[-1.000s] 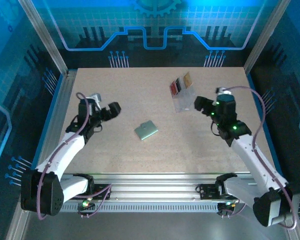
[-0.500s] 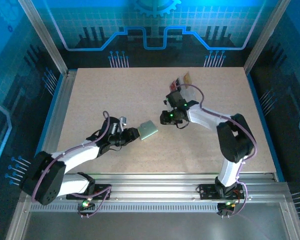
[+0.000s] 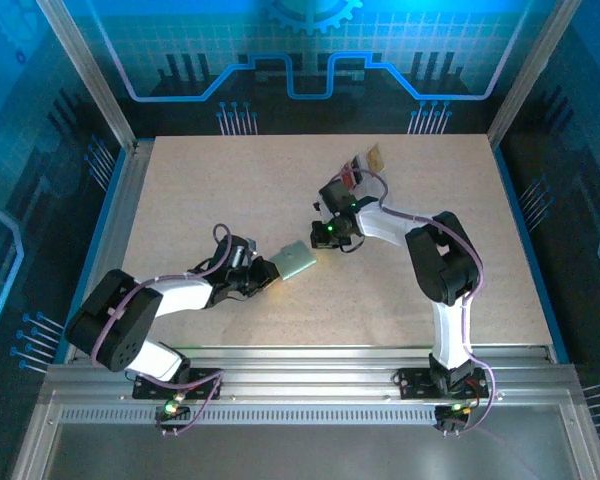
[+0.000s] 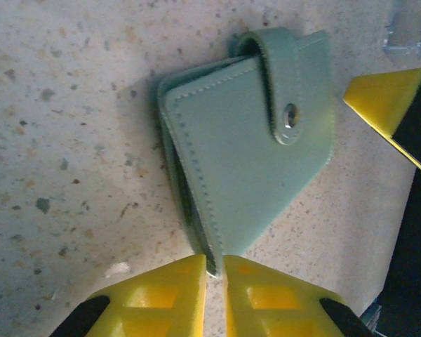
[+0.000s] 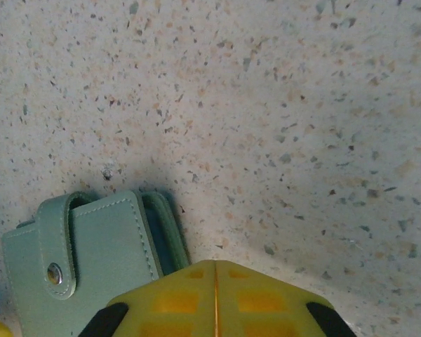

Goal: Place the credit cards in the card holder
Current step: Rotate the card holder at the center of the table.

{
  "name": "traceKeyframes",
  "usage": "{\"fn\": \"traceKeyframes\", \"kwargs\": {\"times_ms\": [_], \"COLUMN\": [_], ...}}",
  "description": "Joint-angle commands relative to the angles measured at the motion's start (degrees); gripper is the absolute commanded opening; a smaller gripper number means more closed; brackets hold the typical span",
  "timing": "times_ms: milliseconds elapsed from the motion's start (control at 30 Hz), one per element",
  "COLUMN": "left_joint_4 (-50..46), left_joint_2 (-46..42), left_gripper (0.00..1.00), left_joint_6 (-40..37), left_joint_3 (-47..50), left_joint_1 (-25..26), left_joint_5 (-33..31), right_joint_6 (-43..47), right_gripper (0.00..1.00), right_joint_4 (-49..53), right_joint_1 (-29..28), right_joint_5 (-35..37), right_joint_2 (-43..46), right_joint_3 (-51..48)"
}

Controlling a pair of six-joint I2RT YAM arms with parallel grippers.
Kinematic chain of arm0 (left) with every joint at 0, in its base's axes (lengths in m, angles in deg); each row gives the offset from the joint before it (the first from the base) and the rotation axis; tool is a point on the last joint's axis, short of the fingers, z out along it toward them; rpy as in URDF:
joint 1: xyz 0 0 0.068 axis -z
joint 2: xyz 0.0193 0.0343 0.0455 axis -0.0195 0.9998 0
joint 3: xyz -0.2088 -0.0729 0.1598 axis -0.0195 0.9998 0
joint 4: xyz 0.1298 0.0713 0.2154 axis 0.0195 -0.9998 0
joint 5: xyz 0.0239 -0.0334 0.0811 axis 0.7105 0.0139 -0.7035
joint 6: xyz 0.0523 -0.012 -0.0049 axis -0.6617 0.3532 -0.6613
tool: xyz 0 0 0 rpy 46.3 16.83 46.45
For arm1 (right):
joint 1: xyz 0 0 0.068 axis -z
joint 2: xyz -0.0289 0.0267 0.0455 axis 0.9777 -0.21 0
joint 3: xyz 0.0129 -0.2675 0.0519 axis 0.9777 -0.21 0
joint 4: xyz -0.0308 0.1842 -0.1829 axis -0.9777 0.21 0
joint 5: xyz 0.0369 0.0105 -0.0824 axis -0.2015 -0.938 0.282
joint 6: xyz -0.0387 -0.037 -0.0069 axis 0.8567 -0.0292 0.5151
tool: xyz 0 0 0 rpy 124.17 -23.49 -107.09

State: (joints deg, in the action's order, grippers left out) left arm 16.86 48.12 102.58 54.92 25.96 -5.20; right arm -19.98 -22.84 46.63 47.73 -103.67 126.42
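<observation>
Top view: one card holder [image 3: 293, 260] mid-surface [image 3: 210, 190], strap snapped. The credit cards [image 3: 374, 158] lie well apart at its 1 o'clock; I count three (red, dark, tan), partly hidden by the arm. None is in yet, so the whole task is left.

Left wrist: left jaws closed on the holder's [image 4: 245, 154] 6 o'clock corner, apparently pinching it.

Right wrist: right jaws closed, empty, holder [image 5: 91, 267] at their 9 o'clock.
</observation>
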Motion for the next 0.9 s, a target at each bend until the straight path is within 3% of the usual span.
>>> {"fn": "traceKeyframes", "kwargs": {"times_ms": [0, 300, 533, 733, 867], "left_joint_4": [0.92, -1.27, -8.51, -14.67, -15.85], "left_joint_2": [2.80, 9.74, 13.68, 17.55, 19.60], "left_gripper": [0.14, 0.12, 0.13, 0.19, 0.20], "left_joint_6": [-0.98, -7.15, -13.90, -18.80, -18.47], "left_joint_3": [-2.37, -8.57, -16.51, -25.00, -29.20], "left_joint_1": [-1.05, -3.57, -3.55, -2.21, -0.69], "left_joint_5": [-0.91, 2.82, 6.13, 9.79, 10.79], "right_joint_6": [0.27, 0.20, -5.19, -13.93, -16.68], "right_gripper": [0.07, 0.04, 0.05, 0.07, 0.11], "right_joint_4": [-0.24, -0.97, -4.31, -7.18, -5.38], "right_joint_1": [-1.83, -6.33, -14.49, -24.06, -25.36], "right_joint_5": [-1.54, 0.00, 4.53, 12.92, 17.93], "right_joint_2": [0.15, 5.82, 14.10, 18.23, 20.10], "right_joint_3": [-2.01, -9.47, -18.80, -23.52, -24.15]}}
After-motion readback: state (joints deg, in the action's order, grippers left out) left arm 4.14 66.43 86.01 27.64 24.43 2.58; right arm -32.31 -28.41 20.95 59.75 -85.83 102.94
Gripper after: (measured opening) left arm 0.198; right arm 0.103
